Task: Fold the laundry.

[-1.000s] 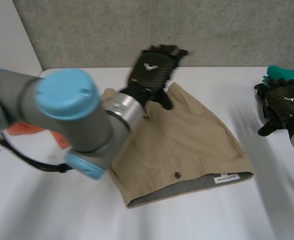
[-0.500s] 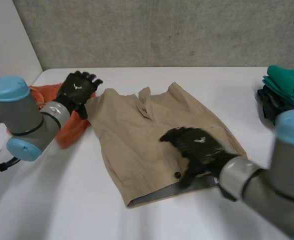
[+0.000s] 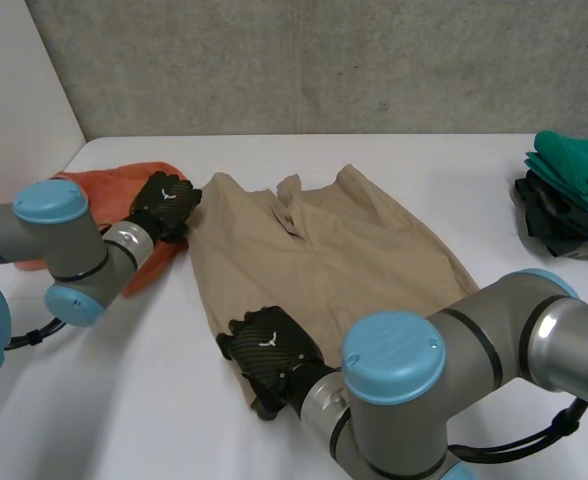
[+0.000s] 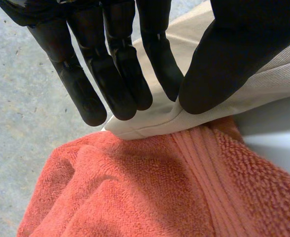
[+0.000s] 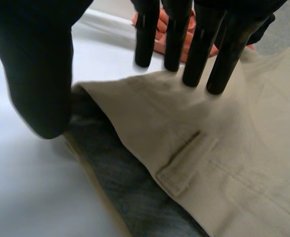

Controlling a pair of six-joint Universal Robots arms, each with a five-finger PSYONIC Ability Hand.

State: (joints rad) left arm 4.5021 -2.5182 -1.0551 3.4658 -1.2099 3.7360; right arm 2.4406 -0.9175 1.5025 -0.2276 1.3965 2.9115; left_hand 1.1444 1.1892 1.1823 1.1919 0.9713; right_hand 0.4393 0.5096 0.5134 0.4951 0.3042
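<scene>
Khaki shorts [image 3: 344, 245], head view: lying flat in the middle of the white desk [image 3: 124, 420], waistband toward the robot and legs toward the wall. An orange towel [image 3: 114, 180] is just beside the left leg, and a stack of folded green and dark clothes [image 3: 574, 170] sits well apart at the right.
Robot hands, head view: the left robot hand [image 3: 164, 205] is at the far left leg corner; the right robot hand [image 3: 269, 360] is on the near left waistband corner.
Left wrist view: the left robot hand [image 4: 115, 69] pinches the leg hem [image 4: 145, 121] between thumb and straight fingers. The orange towel [image 4: 135, 187] lies against that hem.
Right wrist view: the right robot hand [image 5: 199, 44] is open, its straight fingertips on the top waistband layer and its thumb apart beside the grey lining [image 5: 115, 182].
Risk: the left pinch looks shallow, so the hem may slip or drag the towel along. The right robot hand may catch only one layer, leaving the waist gaping and the fold crooked.
</scene>
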